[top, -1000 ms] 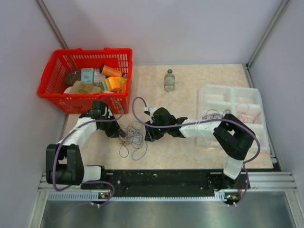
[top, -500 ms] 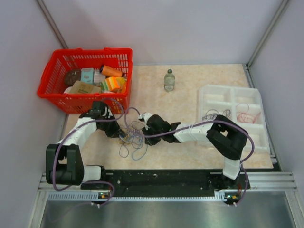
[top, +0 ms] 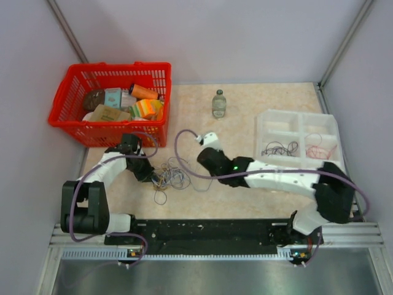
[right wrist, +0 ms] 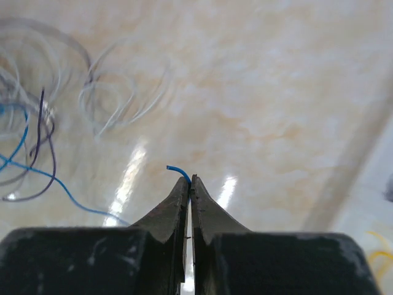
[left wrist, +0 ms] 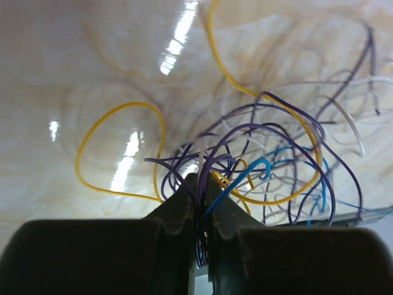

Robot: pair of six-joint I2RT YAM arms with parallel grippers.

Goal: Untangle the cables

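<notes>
The cables form a loose tangle (top: 172,178) of purple, blue, yellow and pale wires on the table between the two grippers. My left gripper (top: 151,176) is at its left edge, shut on a few purple and blue strands (left wrist: 212,166). In the left wrist view the gripper (left wrist: 199,181) has the tangle (left wrist: 270,160) fanning out ahead and a yellow loop (left wrist: 98,123) to the left. My right gripper (top: 205,161) is raised just right of the tangle. In the right wrist view it (right wrist: 189,179) is shut on a thin blue cable (right wrist: 175,168) that trails left toward the tangle (right wrist: 31,135).
A white divided tray (top: 288,126) at the right holds dark cables (top: 276,149) and red cables (top: 319,151) in separate compartments. A red basket (top: 67,92) of groceries stands at the back left. A small glass bottle (top: 218,103) stands at the back centre.
My right gripper has pulled out of the tangle, up and to the right, with the blue cable. Its elbow swung out to the right. The tangle spread slightly. The left gripper stayed put.
</notes>
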